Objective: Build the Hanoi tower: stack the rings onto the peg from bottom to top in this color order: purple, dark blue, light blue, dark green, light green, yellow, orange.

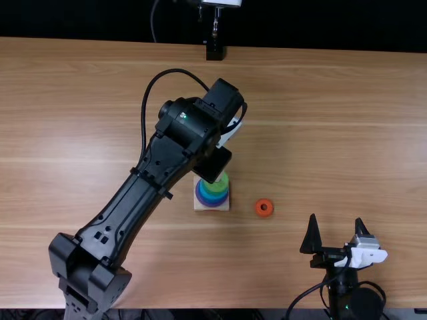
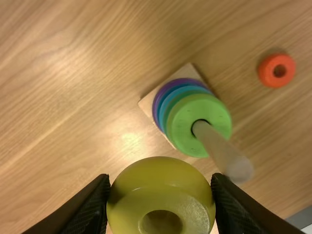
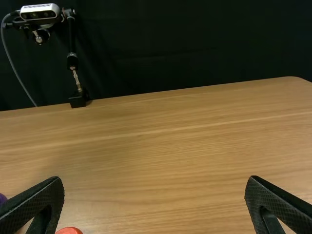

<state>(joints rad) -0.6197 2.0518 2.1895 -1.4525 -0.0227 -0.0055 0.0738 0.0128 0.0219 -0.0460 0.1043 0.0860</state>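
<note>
Left end effector [image 2: 160, 187] was clamped on yellow ring [image 2: 161, 168], right end effector [image 1: 336, 220] apart. Stacking yellow; next move needed centering over peg [image 2: 219, 147], then lowering.

Seven rings [image 2: 181, 129] (all told), one peg [image 2: 219, 147]

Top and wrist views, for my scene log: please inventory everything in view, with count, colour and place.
Base: one, pale wood, on the table
Peg: one, pale, rising from the base
Stacked rings: five, purple, dark blue, light blue, dark green, light green, around the peg
Orange ring: one, orange, beside the base
Yellow ring: one, yellow, in the left tool
Table: one, light brown, under everything
Camera: one, silver and black, beyond the table
Backdrop: one, black, behind
Cables: several, black, along the arms
Arms: two, black, from the near edge
Tools: two, black, on the arms
</note>
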